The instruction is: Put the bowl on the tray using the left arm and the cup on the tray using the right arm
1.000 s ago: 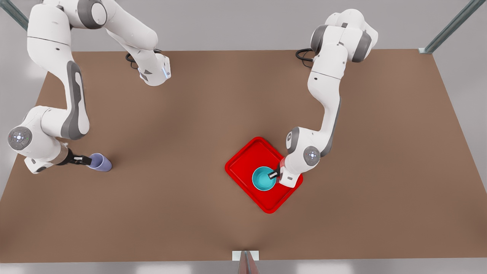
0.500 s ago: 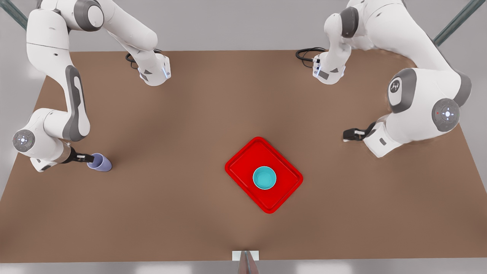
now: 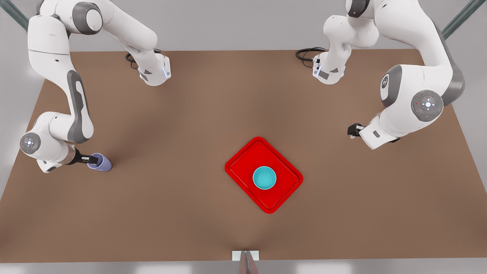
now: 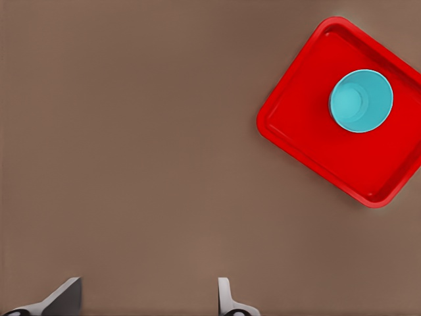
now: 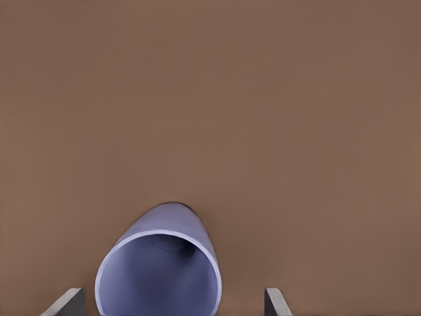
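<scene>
A teal bowl (image 3: 264, 177) stands upright in the middle of the red tray (image 3: 243, 161). The left wrist view looks at the bowl (image 4: 361, 101) and the tray (image 4: 309, 131) from a distance. My left gripper (image 3: 350, 131) hangs open over bare table, well off the tray toward the front view's right; its fingers (image 4: 66, 296) hold nothing. A lilac cup (image 3: 101, 163) stands on the table at the front view's left. My right gripper (image 3: 86, 158) is open at the cup's rim, and the cup (image 5: 158, 263) sits between its spread fingers (image 5: 275, 301), closer to one of them.
The brown table (image 3: 190, 114) stretches wide between the cup and the tray. Black cables (image 3: 306, 55) lie at the back by the arm bases. A small metal bracket (image 3: 245, 255) sits at the near edge.
The left gripper let go of the bowl on the tray and pulled away to the front view's right. The right arm shifted slightly by the cup, which stayed in place.
</scene>
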